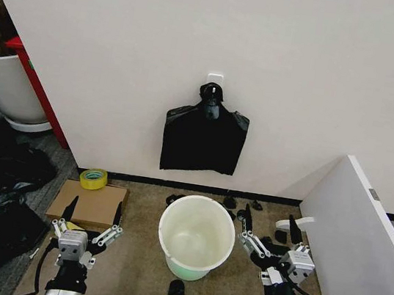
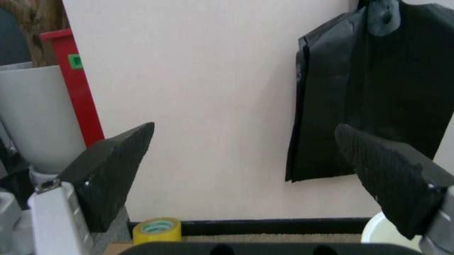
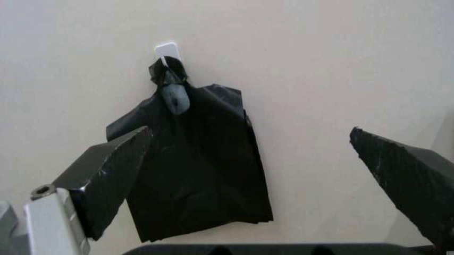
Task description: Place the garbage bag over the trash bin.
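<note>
Garbage bag point(image 1: 204, 140) hung on wall hook, untouched; trash bin point(image 1: 196, 237) bare below. Left pincer point(image 1: 86, 232), right pincer point(image 1: 270, 237) both spread, empty. Step judged: reach for bag.

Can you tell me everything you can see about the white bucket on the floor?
The trash bin is a round, cream-white plastic bucket, narrower toward its pale greenish base. It stands upright on the brownish floor, open at the top, empty inside, with no bag over it. It sits between the left gripper and the right gripper, both open and not touching it.
</note>
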Controlling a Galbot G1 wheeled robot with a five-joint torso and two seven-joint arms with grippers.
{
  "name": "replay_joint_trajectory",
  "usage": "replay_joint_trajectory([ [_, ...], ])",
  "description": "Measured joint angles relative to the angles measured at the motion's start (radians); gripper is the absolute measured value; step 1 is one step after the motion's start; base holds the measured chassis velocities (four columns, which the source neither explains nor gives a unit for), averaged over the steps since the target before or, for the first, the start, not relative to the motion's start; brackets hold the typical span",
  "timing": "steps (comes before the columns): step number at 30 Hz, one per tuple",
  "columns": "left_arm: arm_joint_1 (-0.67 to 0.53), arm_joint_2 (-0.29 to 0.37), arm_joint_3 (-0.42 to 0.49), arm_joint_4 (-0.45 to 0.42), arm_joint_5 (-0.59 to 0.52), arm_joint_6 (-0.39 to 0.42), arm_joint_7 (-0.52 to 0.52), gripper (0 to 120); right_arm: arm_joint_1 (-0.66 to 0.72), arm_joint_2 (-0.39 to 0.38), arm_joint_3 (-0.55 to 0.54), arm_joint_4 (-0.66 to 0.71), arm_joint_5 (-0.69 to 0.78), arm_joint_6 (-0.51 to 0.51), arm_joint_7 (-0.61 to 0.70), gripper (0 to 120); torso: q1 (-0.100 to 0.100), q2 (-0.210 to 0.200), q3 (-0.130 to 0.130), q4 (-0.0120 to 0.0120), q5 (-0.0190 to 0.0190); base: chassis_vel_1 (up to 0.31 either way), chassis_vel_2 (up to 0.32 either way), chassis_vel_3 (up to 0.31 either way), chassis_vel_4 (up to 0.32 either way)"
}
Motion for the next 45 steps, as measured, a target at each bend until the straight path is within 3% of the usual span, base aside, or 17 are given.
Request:
replay_joint_trajectory([
  [15,-0.013,-0.017,0.004,0.007,0.016,-0.038,0.003,100,0.052,-0.072,-0.031,-0.051,0.032,-0.015,0.014,100,0.000,0.000,0.000,0.0000,0.0001,0.000,0.000,0.000,0.000],
  [23,0.019,-0.021,0.008,0.024,0.040,-0.064,0.006,100,0.111,-0.131,-0.033,-0.116,0.136,-0.044,0.023,100,0.000,0.000,0.000,0.0001,0.0002,0.000,0.000,0.000,0.000],
  [34,-0.023,0.011,0.020,0.050,0.033,-0.075,0.034,100,0.362,-0.268,-0.011,-0.299,0.473,-0.118,-0.006,100,0.000,0.000,0.000,0.0002,0.0003,0.000,0.000,0.000,0.000],
  [36,-0.034,0.015,0.021,0.057,0.030,-0.074,0.036,100,0.403,-0.281,-0.019,-0.320,0.513,-0.128,-0.029,100,0.000,0.000,0.000,-0.0008,-0.0001,0.000,0.000,0.000,0.000],
  [45,0.003,0.003,0.023,0.068,0.050,-0.089,0.053,100,0.671,-0.313,-0.134,-0.454,0.602,-0.185,-0.050,100,0.000,0.000,0.000,0.0002,0.0000,0.000,0.000,0.000,0.000],
])
